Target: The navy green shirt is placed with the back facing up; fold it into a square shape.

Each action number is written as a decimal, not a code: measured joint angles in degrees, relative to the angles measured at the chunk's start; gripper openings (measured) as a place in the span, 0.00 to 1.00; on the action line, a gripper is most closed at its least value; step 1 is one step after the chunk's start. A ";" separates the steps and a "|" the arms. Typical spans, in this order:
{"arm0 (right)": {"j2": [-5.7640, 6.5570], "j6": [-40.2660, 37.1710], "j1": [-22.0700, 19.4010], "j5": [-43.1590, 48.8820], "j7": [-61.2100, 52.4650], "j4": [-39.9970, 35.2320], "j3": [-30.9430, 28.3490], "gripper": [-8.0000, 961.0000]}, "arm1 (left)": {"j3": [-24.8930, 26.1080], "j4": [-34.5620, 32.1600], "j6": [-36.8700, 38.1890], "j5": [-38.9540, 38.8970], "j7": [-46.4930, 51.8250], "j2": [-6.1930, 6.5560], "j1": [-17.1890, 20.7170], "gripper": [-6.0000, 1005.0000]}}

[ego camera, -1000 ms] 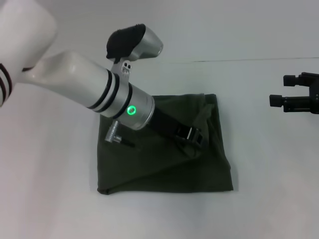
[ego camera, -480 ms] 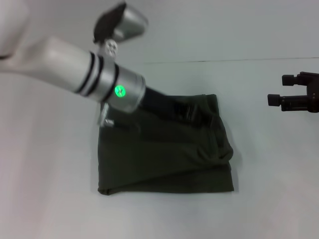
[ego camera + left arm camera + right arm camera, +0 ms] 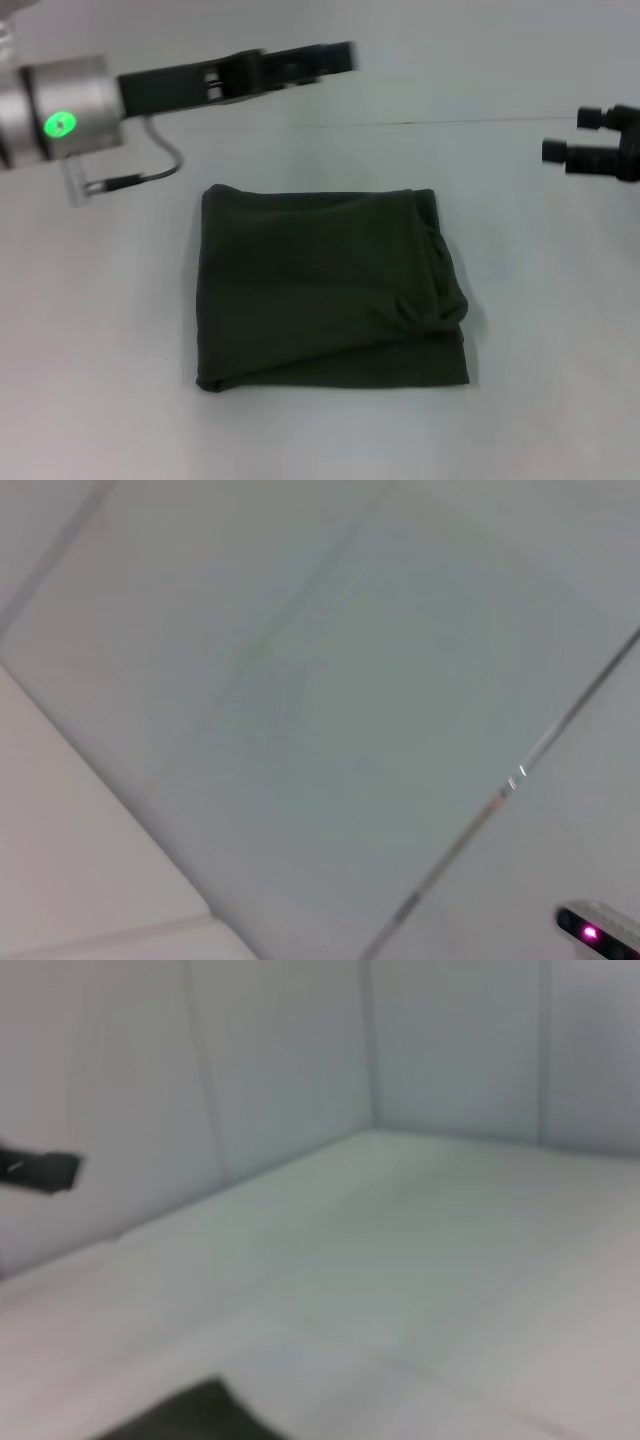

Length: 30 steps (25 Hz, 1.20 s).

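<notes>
Dark olive-green cloth fills the middle of the head view: the navy green shirt (image 3: 330, 290) lies folded into a rough square on a pale grey-white table (image 3: 110, 400). Its near edge runs almost straight across, with a thin folded lip at the near left corner. A diagonal crease climbs from that corner toward the right side, where the layers bunch into a small rounded bulge that sticks out past the right edge. The far edge is straight, and the left edge is neat and upright. No lettering shows on the upper surface. Neither gripper touches the shirt.

Farther back, on the left, the left gripper (image 3: 335, 57) hangs above the table beyond the shirt's far left corner, pointing to the right, well apart from the cloth. Its silver wrist carries a lit green light, and a thin cable loops beneath it. Its black fingers are spread apart with nothing between them.

At the far right edge, the right gripper (image 3: 580, 135) sits level with the table's far seam, well clear of the shirt. Its two black fingers stand apart, holding nothing.

From the right wrist view, a dark corner of the shirt (image 3: 185, 1415) shows at the frame's edge.
</notes>
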<state>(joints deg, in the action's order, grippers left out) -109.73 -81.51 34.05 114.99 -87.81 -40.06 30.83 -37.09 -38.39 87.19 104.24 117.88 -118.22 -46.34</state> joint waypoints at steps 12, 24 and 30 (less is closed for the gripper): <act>-2.54 4.63 3.42 -3.70 3.36 1.70 1.07 0.97 | -2.78 0.75 -1.90 -3.67 -18.69 -1.87 7.19 0.92; 2.36 3.31 9.15 -3.22 -19.48 0.97 12.64 0.97 | -3.30 1.41 -2.13 -3.94 -29.45 -1.32 10.09 0.92; 2.08 5.77 14.18 3.78 -25.76 0.91 14.22 0.96 | -1.30 1.56 -3.01 -4.09 -33.84 -1.20 11.21 0.92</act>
<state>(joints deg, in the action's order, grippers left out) -107.65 -75.74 48.23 118.77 -113.56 -39.15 45.05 -38.39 -36.83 84.18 100.15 84.04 -119.41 -35.12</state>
